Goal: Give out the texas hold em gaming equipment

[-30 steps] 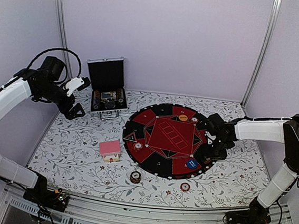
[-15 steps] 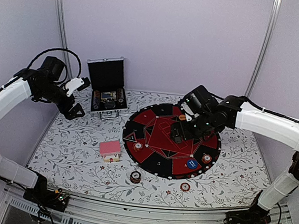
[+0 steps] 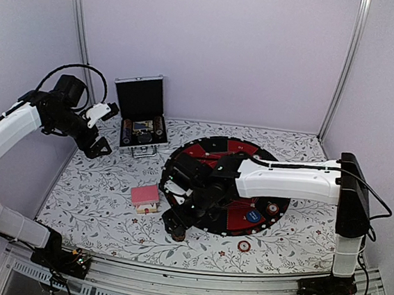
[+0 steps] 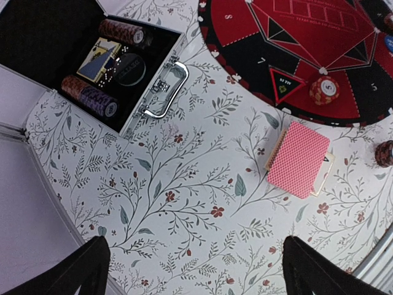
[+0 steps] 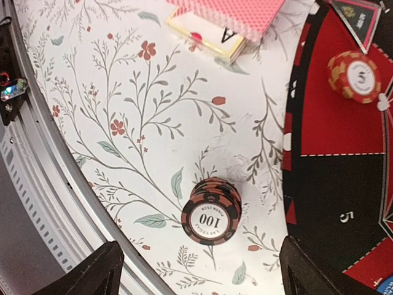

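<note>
Floral cloth bears chip stack, legible only from right wrist.

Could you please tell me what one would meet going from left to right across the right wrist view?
metal rail → 100 chip stack → 5 chip. The cards at the top are left out, since they overlap the stack's span.

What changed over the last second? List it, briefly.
The right hand swept left from the right edge of the round mat to hover, open, over the chip stack. A red chip it uncovered lies by the blue button. Left hand, pink card deck and case stayed put.
</note>
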{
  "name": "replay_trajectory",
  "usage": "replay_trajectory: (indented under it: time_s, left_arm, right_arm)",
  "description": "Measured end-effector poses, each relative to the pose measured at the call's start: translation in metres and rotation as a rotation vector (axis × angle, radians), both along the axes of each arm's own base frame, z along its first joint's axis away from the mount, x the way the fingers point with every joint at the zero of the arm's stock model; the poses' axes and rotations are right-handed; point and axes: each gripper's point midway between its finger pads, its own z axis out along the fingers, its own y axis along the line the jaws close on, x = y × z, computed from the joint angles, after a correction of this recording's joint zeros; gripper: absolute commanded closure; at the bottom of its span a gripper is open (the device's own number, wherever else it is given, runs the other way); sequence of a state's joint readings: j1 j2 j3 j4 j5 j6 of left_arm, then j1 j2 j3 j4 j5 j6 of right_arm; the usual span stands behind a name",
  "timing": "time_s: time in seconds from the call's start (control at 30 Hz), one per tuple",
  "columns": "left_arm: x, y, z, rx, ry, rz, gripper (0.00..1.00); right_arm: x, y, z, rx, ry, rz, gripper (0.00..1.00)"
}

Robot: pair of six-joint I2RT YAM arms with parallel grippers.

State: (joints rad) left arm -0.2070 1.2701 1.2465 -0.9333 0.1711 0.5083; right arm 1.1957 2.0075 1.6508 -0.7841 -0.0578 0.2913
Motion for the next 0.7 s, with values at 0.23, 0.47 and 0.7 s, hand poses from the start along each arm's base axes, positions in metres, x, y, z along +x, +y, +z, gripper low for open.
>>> replay_trajectory:
  time_s: [0.23, 0.47, 0.7]
  left_arm:
    - [0.0, 0.0, 0.0, 0.0, 0.0, 0.0, 0.0]
    - [0.0, 0.0, 0.0, 0.0, 0.0, 0.0, 0.0]
    - [0.0, 0.0, 0.0, 0.0, 0.001, 0.0, 0.0]
  right_arm:
    - [-0.007, 0.0, -0.04, -0.08, 0.047, 0.033, 0.17]
    - [-0.005, 0.007, -0.04, -0.079, 0.043, 0.041, 0.22]
    - [-0.004, 0.008, -0.05, -0.102, 0.042, 0.055, 0.31]
